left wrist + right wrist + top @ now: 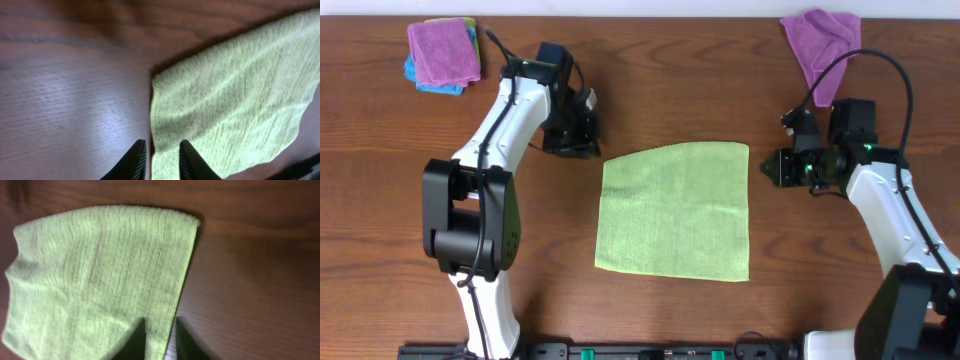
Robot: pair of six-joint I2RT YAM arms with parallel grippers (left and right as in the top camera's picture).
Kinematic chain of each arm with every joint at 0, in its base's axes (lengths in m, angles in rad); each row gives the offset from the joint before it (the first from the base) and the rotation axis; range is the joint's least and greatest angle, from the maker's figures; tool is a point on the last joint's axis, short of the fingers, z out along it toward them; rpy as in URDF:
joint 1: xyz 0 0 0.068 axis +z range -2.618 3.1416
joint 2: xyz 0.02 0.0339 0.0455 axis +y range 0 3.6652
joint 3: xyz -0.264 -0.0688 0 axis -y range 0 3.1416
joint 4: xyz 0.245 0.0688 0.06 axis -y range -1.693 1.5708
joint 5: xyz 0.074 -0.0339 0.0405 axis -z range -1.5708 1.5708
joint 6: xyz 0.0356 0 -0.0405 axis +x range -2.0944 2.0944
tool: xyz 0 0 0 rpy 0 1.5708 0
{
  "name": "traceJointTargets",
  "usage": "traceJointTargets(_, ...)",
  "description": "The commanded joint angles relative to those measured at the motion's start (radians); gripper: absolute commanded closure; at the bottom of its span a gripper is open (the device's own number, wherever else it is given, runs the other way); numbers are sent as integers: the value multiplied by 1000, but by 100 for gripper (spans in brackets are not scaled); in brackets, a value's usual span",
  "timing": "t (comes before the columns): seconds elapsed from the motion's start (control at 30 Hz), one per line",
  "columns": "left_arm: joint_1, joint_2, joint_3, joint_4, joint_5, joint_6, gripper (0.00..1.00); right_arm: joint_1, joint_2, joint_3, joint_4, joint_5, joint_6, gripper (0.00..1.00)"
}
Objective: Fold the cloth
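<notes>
The lime-green square microfibre towel (675, 210) lies spread flat mid-worktop, nearer the front edge. The left gripper (161, 162) hangs at its far-left corner and the right gripper (160, 340) at its far-right corner, both with jaws slightly parted and holding nothing. On the brown wooden table (380, 250), a purple cloth (443, 50) tops a blue cloth (428, 86) in the far-left corner. A second purple cloth (823, 45) lies near the far-right corner.

I see a purple cloth (443, 50) stacked on a blue cloth (438, 88) at the wooden tabletop's (380, 250) far-left corner. A second purple cloth (823, 45) lies crumpled far right.
</notes>
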Motion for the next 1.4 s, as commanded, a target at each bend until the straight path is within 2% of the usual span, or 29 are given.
traceJointTargets(0.0, -57, -73, 3, -1, -17, 37, 89, 37, -29, 11, -7, -15, -26, 99)
traceJointTargets(0.03, -77, -79, 3, 9, -43, 37, 94, 54, -29, 11, 0, -4, -25, 99)
traceJointTargets(0.23, -222, -61, -32, 98, -316, -46, 94, 195, -27, 10, 137, 241, 17, 99)
traceJointTargets(0.3, -243, -59, -64, 145, -365, -71, 94, 218, -19, 11, 164, 272, 18, 99)
traceJointTargets(0.7, -252, -58, -261, 341, -333, -159, 94, 232, 153, 11, 242, 229, 39, 99)
traceJointTargets(1.03, -252, -47, -306, 450, -333, -159, 94, 250, 266, 11, 288, 229, 40, 99)
traceJointTargets(1.37, -252, 25, -306, 484, -333, -166, 94, 264, 325, 11, 291, 229, 43, 99)
